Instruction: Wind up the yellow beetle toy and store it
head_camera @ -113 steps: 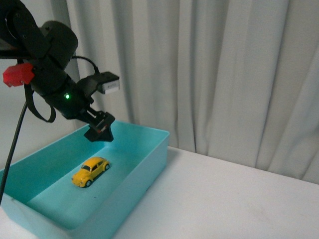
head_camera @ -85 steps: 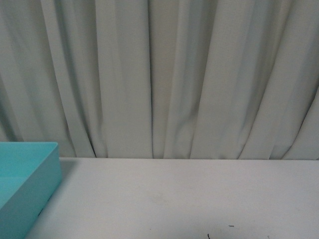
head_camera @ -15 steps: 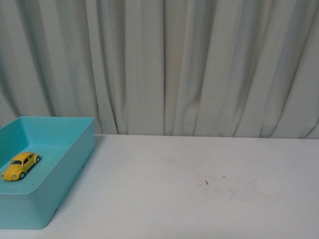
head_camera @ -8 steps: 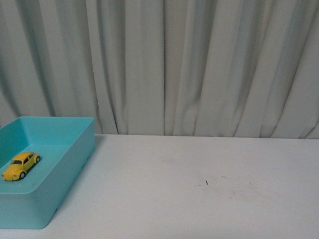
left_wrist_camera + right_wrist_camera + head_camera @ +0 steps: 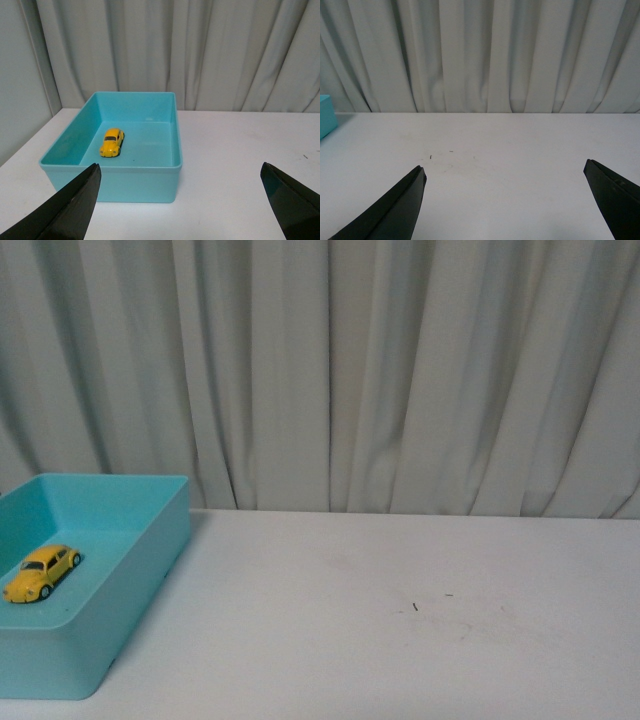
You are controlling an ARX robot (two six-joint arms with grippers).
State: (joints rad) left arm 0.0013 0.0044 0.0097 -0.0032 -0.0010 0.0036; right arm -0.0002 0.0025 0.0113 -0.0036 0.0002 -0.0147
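- Nothing has moved since the picture half a second earlier: the toy car and the bin sit where they did, and no arm shows in the front view.
- A turquoise plastic bin (image 5: 150, 560) stands at the lower left of the front view on a white table (image 5: 400, 620). It has one open compartment with plain walls.
- The only thing inside it is the yellow beetle toy (image 5: 41, 572), resting on its wheels on the bin floor, apart from the walls.
- The toy is a small glossy yellow car with a rounded body, dark windows and pale wheels. In the left wrist view it (image 5: 112, 142) lies left of the bin's middle.
- The left gripper (image 5: 180, 200) has its two dark fingers spread wide at the lower corners of its wrist view, holding nothing, with the bin (image 5: 170, 172) beyond them.
- The right gripper (image 5: 505, 200) is likewise spread wide and holds nothing, over bare table (image 5: 485, 150).
- Pale pleated curtains (image 5: 350, 370) fill the background.
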